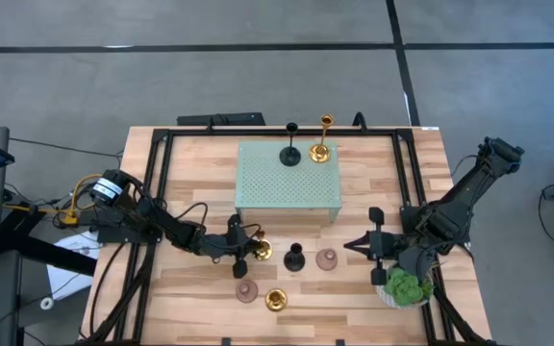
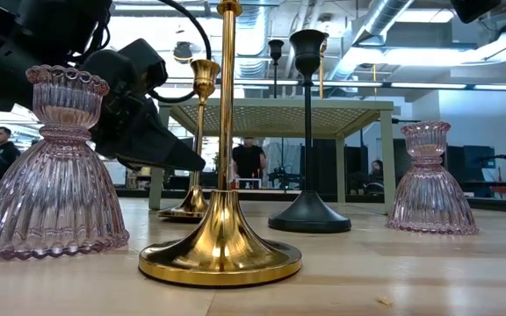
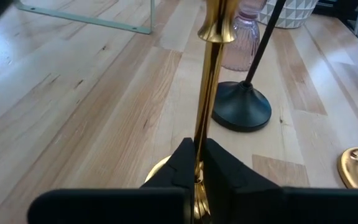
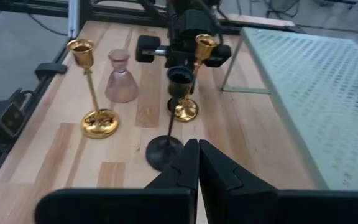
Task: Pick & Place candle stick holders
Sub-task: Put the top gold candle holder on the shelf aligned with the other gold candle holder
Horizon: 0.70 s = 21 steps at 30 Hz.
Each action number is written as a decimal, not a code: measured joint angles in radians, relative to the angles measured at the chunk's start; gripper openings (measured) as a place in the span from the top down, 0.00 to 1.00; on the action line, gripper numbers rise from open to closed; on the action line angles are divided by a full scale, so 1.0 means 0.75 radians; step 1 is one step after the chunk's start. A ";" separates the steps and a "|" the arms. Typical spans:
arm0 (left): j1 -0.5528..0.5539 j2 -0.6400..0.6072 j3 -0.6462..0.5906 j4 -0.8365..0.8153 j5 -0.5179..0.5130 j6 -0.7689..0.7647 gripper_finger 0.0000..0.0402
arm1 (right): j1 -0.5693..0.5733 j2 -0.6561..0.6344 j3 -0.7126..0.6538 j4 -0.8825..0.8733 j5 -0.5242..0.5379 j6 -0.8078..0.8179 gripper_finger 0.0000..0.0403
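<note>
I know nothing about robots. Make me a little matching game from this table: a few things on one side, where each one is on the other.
Things:
1. left gripper
2. right gripper
3. green plant
4. perforated stand

Places:
A. carries two candle holders
B. shut on a gold candle holder
C. shut and empty, right of the floor-level holders
D. table's near right corner

Pairs: 1-B, 2-C, 3-D, 4-A

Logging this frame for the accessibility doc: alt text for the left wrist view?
The left hand is closed on the thin stem of a gold candle holder standing on the wooden table. Just beyond stand a black candle holder and a pink one.
</note>
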 joint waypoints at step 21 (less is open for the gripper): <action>-0.104 -0.478 -0.001 -0.295 -0.173 0.081 0.97 | -0.213 0.001 0.000 0.110 -0.032 -0.242 1.00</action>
